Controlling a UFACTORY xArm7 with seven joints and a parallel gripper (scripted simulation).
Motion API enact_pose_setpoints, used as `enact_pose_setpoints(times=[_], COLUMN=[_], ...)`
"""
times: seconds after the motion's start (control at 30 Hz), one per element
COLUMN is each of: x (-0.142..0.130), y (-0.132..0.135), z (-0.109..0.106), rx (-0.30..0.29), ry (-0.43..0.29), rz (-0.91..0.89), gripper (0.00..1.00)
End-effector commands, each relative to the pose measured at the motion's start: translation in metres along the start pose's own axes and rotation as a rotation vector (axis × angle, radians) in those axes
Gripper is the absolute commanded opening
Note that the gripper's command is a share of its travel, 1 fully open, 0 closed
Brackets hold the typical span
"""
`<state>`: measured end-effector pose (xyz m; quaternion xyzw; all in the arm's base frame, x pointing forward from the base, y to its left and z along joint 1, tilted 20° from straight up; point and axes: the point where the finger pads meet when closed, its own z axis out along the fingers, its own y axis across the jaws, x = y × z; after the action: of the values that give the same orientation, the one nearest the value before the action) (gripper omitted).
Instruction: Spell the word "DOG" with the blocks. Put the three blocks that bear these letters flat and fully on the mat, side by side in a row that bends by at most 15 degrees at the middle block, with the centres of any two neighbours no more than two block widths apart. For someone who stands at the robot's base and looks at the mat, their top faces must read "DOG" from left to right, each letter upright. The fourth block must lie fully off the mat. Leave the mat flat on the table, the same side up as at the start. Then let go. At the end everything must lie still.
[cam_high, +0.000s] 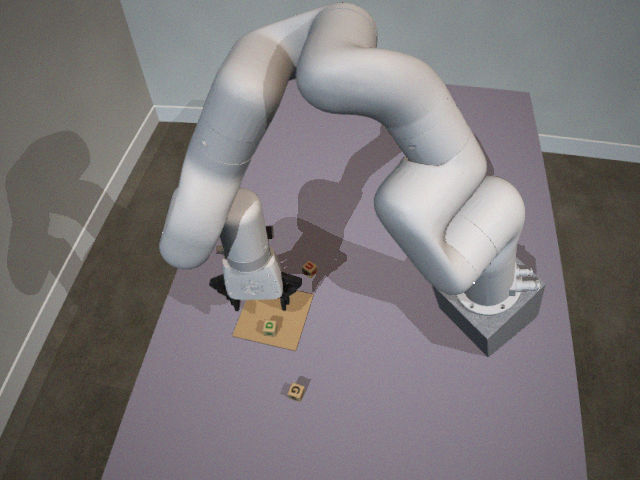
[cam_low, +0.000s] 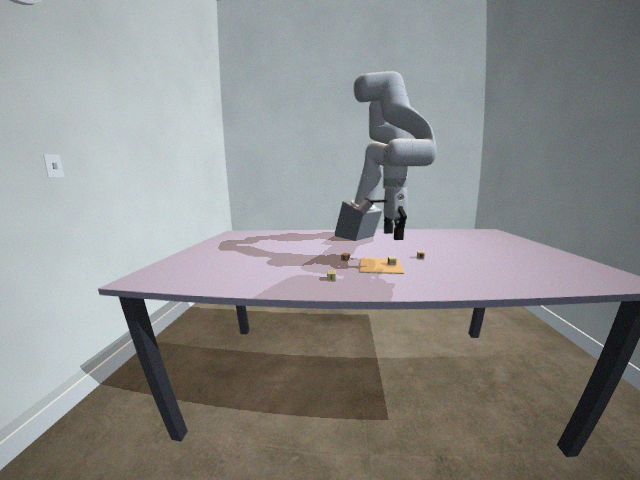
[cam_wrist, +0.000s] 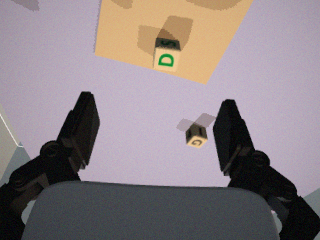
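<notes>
My gripper (cam_high: 260, 308) (cam_low: 393, 235) (cam_wrist: 157, 110) is wide open and empty, above the table and higher than the blocks. The D block (cam_high: 269, 327) (cam_low: 392, 261) (cam_wrist: 166, 59) sits flat on the orange mat (cam_high: 297, 335) (cam_low: 369, 268) (cam_wrist: 115, 40), green D up, near the mat's left edge as seen from the base. The G block (cam_high: 295, 391) (cam_low: 420, 255) (cam_wrist: 196, 136) lies off the mat, dark G up. A block with a red, U-like letter (cam_high: 309, 268) (cam_low: 345, 256) lies off its other side. A fourth block (cam_low: 331, 275) lies off the mat; the arm hides it in the top view.
The mat lies flat on the purple table (cam_high: 387, 413) (cam_low: 465, 281). The robot's grey base block (cam_high: 511, 320) (cam_low: 356, 222) stands on the table. The arm arches high above it, and its shadow falls over the red-lettered block and part of the mat.
</notes>
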<state>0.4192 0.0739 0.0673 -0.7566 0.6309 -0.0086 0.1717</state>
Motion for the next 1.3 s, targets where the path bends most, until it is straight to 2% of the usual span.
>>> enact_pose_setpoints(times=[0.0, 0.1, 0.17, 0.2, 0.67, 0.73, 0.77, 0.87, 1.23, 1.27], x=[0.008, 0.015, 0.015, 0.021, 0.068, 0.068, 0.08, 0.091, 0.163, 0.163], y=[-0.013, -0.021, -0.021, -0.028, -0.063, -0.063, -0.069, -0.074, -0.088, -0.088], z=[0.0, 0.0, 0.0, 0.001, 0.002, 0.002, 0.002, 0.002, 0.006, 0.006], rx=[-0.005, -0.006, -0.006, -0.005, 0.009, 0.009, 0.013, 0.016, 0.019, 0.019], ry=[-0.016, -0.024, -0.024, -0.03, -0.043, -0.043, -0.041, -0.038, -0.011, -0.011], rz=[-0.138, -0.236, -0.236, -0.312, -0.735, -0.735, -0.818, -0.881, -1.215, -1.215], gripper=[1.0, 1.0, 1.0, 1.0, 1.0, 1.0, 1.0, 1.0, 1.0, 1.0])
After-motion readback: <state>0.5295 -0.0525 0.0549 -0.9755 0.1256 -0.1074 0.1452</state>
